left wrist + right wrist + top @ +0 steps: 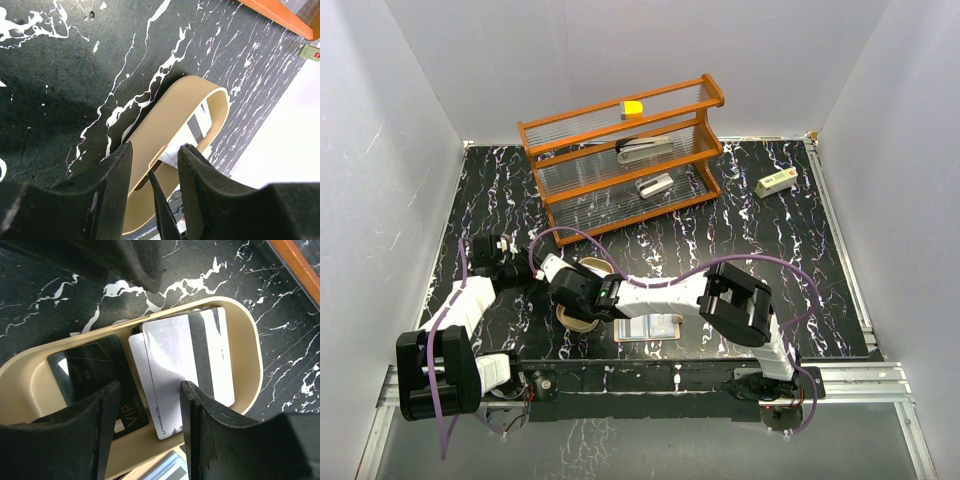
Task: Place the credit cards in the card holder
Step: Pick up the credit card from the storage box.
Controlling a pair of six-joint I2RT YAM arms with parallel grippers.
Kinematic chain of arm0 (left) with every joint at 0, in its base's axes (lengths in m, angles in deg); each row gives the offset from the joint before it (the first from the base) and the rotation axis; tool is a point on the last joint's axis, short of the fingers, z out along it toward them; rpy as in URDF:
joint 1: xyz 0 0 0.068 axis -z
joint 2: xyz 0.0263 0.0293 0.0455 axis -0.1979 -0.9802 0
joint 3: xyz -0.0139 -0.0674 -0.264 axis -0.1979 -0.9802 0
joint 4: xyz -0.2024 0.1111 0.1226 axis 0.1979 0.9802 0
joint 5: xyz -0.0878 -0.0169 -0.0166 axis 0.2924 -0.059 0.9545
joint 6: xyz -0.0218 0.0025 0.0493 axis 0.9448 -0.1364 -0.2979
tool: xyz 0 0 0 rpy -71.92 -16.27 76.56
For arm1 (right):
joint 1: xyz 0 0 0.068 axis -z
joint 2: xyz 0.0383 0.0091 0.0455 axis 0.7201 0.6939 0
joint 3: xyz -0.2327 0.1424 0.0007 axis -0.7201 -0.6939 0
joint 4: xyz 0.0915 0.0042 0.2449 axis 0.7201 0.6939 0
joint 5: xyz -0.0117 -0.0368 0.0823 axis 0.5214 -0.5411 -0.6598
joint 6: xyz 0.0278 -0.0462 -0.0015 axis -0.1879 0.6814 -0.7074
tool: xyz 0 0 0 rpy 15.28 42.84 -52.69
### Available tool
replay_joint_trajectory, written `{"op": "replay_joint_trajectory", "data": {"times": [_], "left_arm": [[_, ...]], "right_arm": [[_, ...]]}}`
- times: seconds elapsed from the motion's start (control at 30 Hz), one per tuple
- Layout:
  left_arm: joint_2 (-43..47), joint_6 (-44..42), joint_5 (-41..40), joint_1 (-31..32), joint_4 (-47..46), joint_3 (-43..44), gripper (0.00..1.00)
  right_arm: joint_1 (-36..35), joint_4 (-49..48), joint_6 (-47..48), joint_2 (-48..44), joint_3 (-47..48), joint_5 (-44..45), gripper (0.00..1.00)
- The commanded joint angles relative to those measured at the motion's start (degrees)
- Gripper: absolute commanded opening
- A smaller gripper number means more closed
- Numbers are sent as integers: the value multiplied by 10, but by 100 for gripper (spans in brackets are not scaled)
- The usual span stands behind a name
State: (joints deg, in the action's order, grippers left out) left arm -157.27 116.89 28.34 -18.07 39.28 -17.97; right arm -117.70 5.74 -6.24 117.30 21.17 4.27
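The tan oval tray lies on the black marbled table, mostly hidden under the right arm in the top view point(575, 318). Inside it lie white credit cards with a dark stripe point(170, 355), stacked, and a black card point(85, 370) leaning at the other end. My right gripper point(150, 387) hangs open just above the tray, its fingertips over the top white card and gripping nothing. My left gripper point(155, 150) is open beside the tray's outer wall point(170, 115). One of its fingers point(135, 265) shows just beyond the far rim.
A tan stitched wallet point(650, 327) with a pale blue card point(167, 471) lies right next to the tray on its right side. An orange rack point(620, 160) with grey staplers and a yellow block stands at the back. A small white box point(775, 182) lies at the back right.
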Motion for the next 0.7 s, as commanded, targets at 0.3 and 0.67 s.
{"op": "replay_joint_trajectory", "data": {"times": [0.3, 0.67], "left_arm": [[-4, -6, 19, -3, 3, -5, 40], [-4, -5, 20, -3, 3, -5, 40]], "right_arm": [[-19, 24, -40, -44, 13, -30, 45], [-20, 25, -3, -22, 32, 19, 55]]}}
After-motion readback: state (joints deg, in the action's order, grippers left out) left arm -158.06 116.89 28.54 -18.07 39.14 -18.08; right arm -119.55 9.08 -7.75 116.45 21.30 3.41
